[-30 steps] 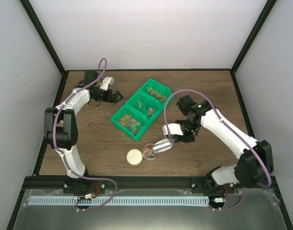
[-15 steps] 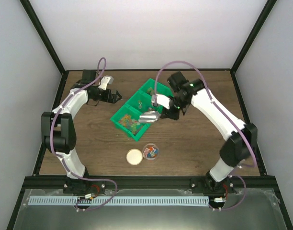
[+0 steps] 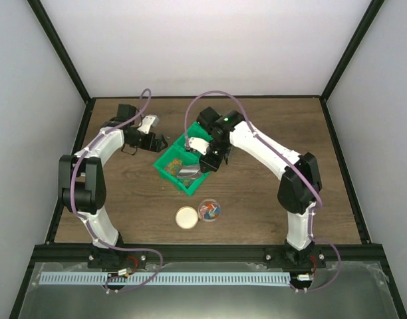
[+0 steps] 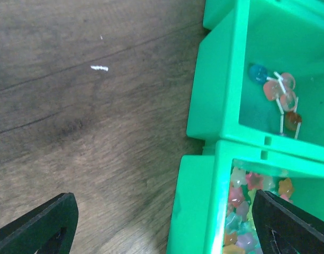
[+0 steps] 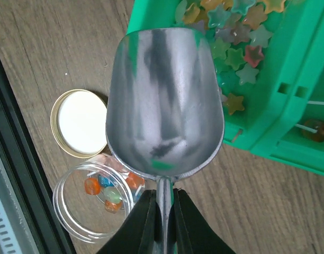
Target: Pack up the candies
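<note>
metal scoop (image 5: 164, 100), empty, clenched in right pincer (image 5: 162, 203), hovers over candies (image 5: 231, 58): seemingly the scooping step; next, dip in. left pincer (image 4: 162, 225) released.

Table (image 4: 72, 106): wood grain, brown, matt, slightly rough-looking; one small pale scuff on the far part. Bin (image 4: 215, 106): green plastic, smooth, moulded, with a soft sheen on walls and rims. Scoop (image 5: 164, 100): bare metal, silver, smooth, semi-polished; bowl carries blurred dark streaks and green reflections. Jar (image 5: 72, 222): clear, colourless and glossy with a bright rim; glass or plastic not distinguishable. Lid (image 5: 80, 124): tan edge with a dull metallic look, inner face white and matt. Candies (image 5: 241, 53): translucent, glossy, smooth-surfaced, in mixed colours. Arm shells (image 3: 270, 149): white, smooth, lightly glossy, plastic-looking; joints black and matt. Cable (image 3: 197, 106): purple, smooth sheath.
</note>
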Controlling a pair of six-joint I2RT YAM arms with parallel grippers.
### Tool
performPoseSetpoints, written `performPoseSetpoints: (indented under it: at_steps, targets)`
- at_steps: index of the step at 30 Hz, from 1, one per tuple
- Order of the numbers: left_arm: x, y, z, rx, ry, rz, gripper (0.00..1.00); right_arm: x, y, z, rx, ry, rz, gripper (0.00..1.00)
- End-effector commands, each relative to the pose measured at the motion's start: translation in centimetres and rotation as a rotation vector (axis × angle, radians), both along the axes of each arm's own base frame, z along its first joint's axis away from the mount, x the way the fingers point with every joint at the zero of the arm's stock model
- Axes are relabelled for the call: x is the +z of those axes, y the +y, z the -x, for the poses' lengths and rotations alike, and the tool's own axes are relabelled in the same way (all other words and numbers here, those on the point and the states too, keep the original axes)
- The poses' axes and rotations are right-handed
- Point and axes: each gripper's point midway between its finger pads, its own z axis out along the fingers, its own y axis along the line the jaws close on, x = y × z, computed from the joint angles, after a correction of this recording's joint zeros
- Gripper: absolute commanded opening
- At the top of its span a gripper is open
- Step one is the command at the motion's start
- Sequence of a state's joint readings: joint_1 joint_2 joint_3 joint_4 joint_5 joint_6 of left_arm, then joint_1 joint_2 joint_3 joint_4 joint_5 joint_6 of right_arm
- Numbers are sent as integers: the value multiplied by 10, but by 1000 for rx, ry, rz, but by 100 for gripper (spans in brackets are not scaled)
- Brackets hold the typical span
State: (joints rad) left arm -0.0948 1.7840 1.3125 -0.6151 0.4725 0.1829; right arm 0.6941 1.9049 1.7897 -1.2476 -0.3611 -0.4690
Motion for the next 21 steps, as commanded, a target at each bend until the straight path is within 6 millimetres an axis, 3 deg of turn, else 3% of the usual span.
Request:
performPoseSetpoints:
  at_steps: [1, 8, 14, 21]
  targets:
    - [-8, 0, 9, 6, 23, -16, 90, -9, 2, -4, -58, 16, 83, 1]
    - [-18, -4, 21, -21, 57, 2, 81, -33, -2, -9, -47, -19, 192, 1]
    - [-28, -11, 31, -33, 86, 16, 75, -39, -2, -20, -33, -80, 253, 1]
    - [-40, -14, 44, -25, 112, -19, 59, -51, -1, -22, 36, -121, 314, 1]
